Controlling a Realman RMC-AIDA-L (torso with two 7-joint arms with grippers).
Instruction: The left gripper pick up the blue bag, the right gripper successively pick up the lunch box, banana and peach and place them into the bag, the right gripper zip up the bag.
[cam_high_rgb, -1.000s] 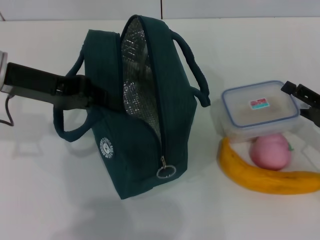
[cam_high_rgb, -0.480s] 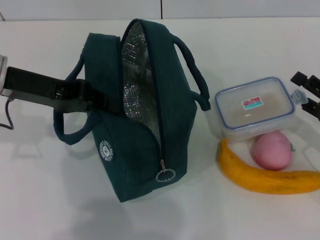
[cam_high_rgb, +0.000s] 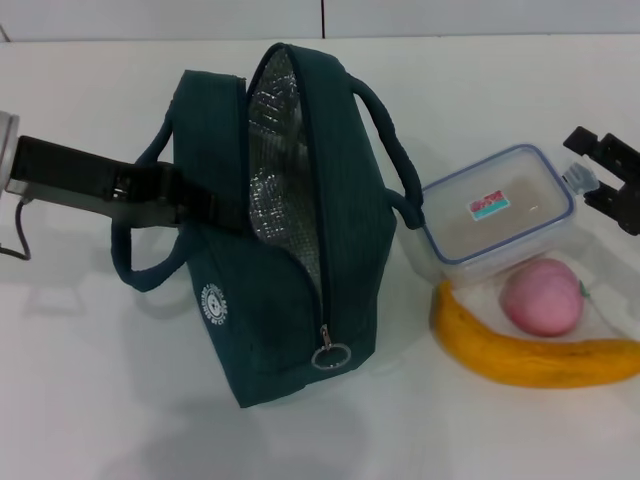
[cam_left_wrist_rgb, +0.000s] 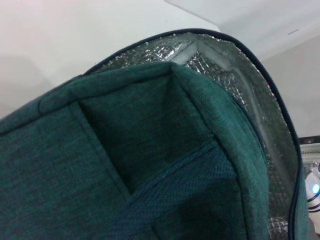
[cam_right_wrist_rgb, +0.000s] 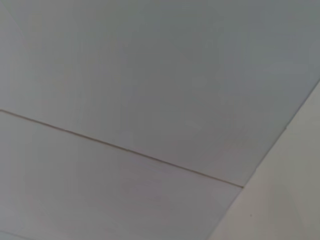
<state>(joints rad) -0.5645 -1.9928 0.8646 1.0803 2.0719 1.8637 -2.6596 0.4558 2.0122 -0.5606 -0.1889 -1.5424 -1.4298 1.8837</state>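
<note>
The dark blue-green bag (cam_high_rgb: 290, 290) stands open on the white table, its silver lining (cam_high_rgb: 270, 170) showing. My left gripper (cam_high_rgb: 212, 205) is shut on the bag's left wall at the opening; the left wrist view shows the bag's cloth (cam_left_wrist_rgb: 150, 165) and lining (cam_left_wrist_rgb: 235, 85) close up. My right gripper (cam_high_rgb: 592, 185) is still open at the right end of the clear lunch box (cam_high_rgb: 495, 215) with a blue-rimmed lid, just right of the bag. The pink peach (cam_high_rgb: 541, 297) and the yellow banana (cam_high_rgb: 520, 355) lie on the table below the box.
The bag's zipper pull ring (cam_high_rgb: 331, 356) hangs at the front end of the opening. The bag's right handle (cam_high_rgb: 395, 160) arches toward the lunch box. The right wrist view shows only pale wall (cam_right_wrist_rgb: 150, 90).
The lunch box has moved left toward the bag with my right gripper and tilted. The bag and my left gripper have barely shifted. The peach and banana stay put.
</note>
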